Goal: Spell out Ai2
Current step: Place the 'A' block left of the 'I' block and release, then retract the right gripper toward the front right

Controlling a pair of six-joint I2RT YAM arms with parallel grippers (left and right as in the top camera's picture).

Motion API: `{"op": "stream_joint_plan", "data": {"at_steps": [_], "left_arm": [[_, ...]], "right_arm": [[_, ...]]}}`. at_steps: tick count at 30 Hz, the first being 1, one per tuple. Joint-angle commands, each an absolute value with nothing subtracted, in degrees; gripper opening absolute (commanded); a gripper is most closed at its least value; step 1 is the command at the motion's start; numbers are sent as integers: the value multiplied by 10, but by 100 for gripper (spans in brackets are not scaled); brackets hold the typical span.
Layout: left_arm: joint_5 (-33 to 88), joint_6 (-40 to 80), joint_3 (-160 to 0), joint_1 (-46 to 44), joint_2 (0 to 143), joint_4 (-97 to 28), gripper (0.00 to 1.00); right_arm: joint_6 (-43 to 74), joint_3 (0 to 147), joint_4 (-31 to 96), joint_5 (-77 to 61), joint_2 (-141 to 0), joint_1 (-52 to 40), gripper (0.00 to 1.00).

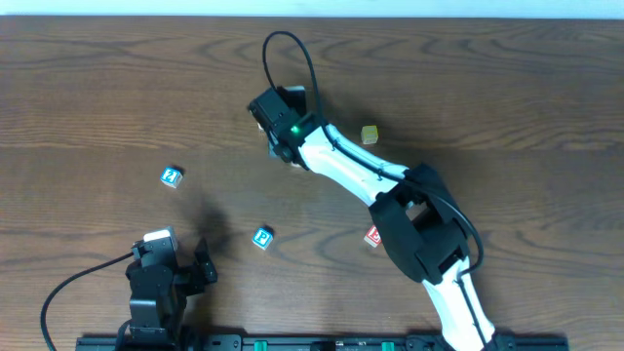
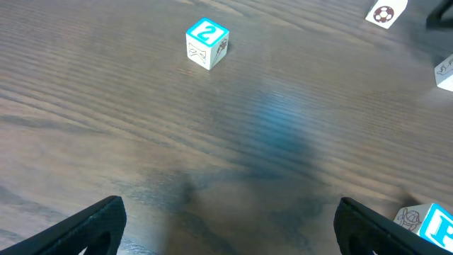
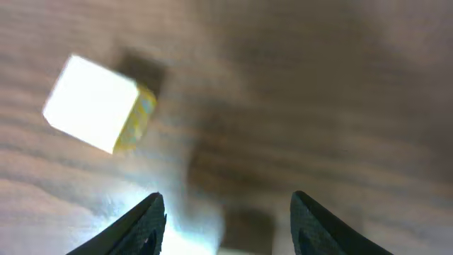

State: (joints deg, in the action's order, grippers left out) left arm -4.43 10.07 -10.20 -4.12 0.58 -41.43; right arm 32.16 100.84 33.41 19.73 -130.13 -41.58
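The white cube with a blue 2 (image 1: 172, 176) lies at the left; it also shows in the left wrist view (image 2: 207, 42). A red-lettered cube (image 1: 371, 236) is half hidden under the right arm, and I cannot read its letter. My right gripper (image 1: 271, 109) is open and empty (image 3: 226, 205), low over the wood. A washed-out white cube with a yellowish side (image 3: 92, 103) lies ahead of it to the left, its letter unreadable. My left gripper (image 1: 205, 263) is open and empty (image 2: 230, 212) near the front edge. I cannot make out the A and I cubes.
The teal P cube (image 1: 262, 237) lies right of my left gripper and shows in the left wrist view (image 2: 433, 223). A yellow-green cube (image 1: 370, 135) sits behind the right arm. A cube with a ball picture (image 2: 386, 13) and another (image 2: 446, 74) lie near the middle, by my right gripper.
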Motion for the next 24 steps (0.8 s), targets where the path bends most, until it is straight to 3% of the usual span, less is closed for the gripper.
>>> {"op": "stream_joint_plan", "data": {"at_steps": [1,6,8,14,24], "left_arm": [[-40,98,-93,-37,3,-419,95],[-40,98,-93,-37,3,-419,95],[-40,98,-93,-37,3,-419,95],[-40,98,-93,-37,3,-419,95],[-40,98,-93,-37,3,-419,95]], "right_arm": [[262,1089,341,247,-1296,-404,58],[246,1262,486,217,-1239,-408,59],[246,1304,573,193,-1197,-417,64],[220,1308,723,196,-1081,-449,72],[249,1217,897,234,-943,-479,72]]}}
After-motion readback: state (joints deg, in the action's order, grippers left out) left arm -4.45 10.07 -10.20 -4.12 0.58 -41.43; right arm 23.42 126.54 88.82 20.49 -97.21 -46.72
